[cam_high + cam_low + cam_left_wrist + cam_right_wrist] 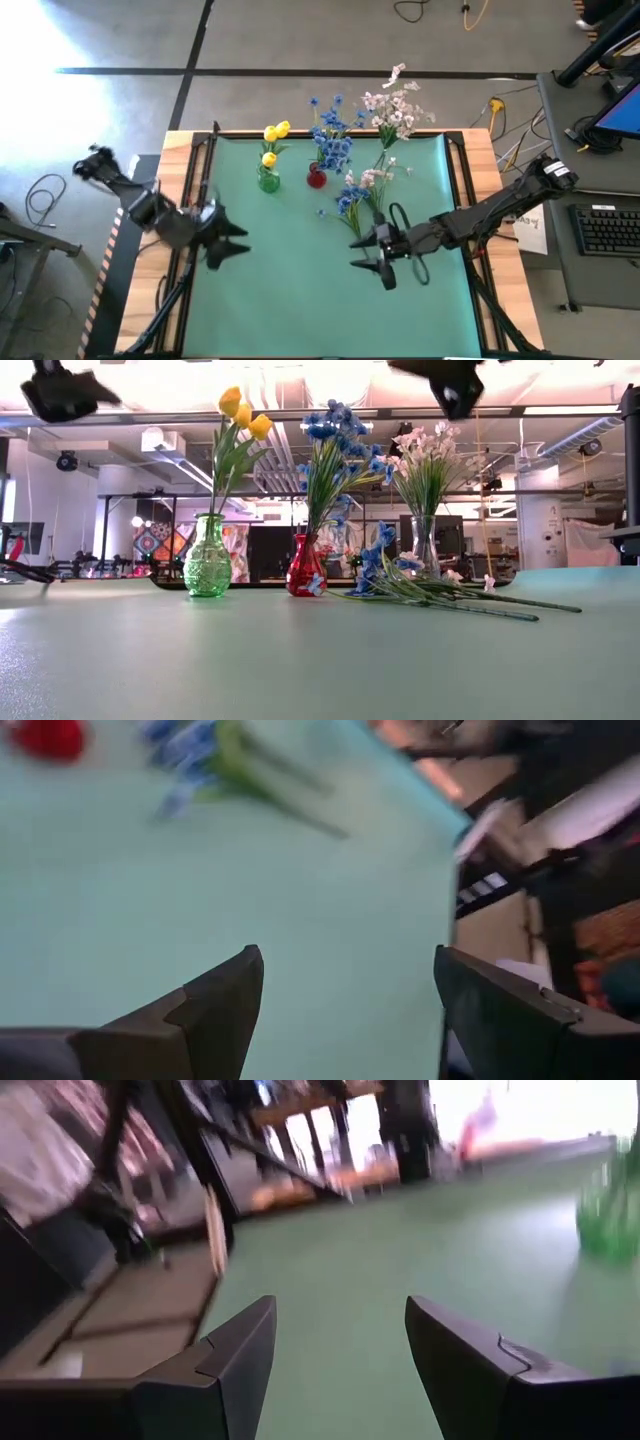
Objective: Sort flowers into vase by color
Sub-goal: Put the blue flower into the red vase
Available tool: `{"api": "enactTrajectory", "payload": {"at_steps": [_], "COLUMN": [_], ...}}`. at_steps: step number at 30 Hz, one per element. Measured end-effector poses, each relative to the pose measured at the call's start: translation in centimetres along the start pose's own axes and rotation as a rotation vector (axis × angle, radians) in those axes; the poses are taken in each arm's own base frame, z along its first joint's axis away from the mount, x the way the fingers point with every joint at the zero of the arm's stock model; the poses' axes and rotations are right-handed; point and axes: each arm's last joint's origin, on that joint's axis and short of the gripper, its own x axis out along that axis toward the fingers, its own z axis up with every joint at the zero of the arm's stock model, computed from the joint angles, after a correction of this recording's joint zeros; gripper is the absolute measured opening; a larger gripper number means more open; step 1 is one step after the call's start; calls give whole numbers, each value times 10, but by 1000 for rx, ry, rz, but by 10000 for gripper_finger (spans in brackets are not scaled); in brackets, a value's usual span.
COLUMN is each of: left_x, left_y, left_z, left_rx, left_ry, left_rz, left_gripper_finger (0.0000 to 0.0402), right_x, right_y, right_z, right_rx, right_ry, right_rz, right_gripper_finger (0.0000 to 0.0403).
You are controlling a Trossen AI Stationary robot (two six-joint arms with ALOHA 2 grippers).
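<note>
While yellow, blue and pink flowers already stand in their vases, loose flowers (pixel 358 195) lie centre-right on the table (pixel 290 290). Just below them, the right claw (pixel 372 262) hovers open and empty; the left claw (pixel 232 243), also open and empty, is moving at left. Picking one stem looks next.

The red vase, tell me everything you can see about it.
The red vase is small, glossy and see-through, like glass, with a round belly, a narrow neck and a flared lip. It stands upright on the green mat, between the green vase and the clear vase. It holds tall blue flowers on green stems. A loose blue blossom lies a little way in front of it. No fingers are near it.
</note>
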Motion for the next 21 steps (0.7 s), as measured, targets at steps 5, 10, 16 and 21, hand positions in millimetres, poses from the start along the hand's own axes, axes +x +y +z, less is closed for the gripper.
{"api": "enactTrajectory", "payload": {"at_steps": [5, 10, 16, 21], "left_x": [5, 22, 48, 64], "left_y": [-27, -35, -37, -41], "left_z": [-29, -55, -69, -71], "left_rx": [62, 136, 154, 164], "left_ry": [-199, -270, -272, -283], "left_rz": [-52, 34, 133, 192], "left_gripper_finger": [280, 280, 280, 280], "right_x": [-3, -13, -20, -16], "right_y": [-7, -25, -40, -47], "right_z": [-13, -29, -39, -36], "right_rx": [183, 379, 452, 449], "right_ry": [235, 445, 503, 458], "right_rz": [-124, -364, -515, -546], "right_gripper_finger": [215, 215, 224, 260]}}
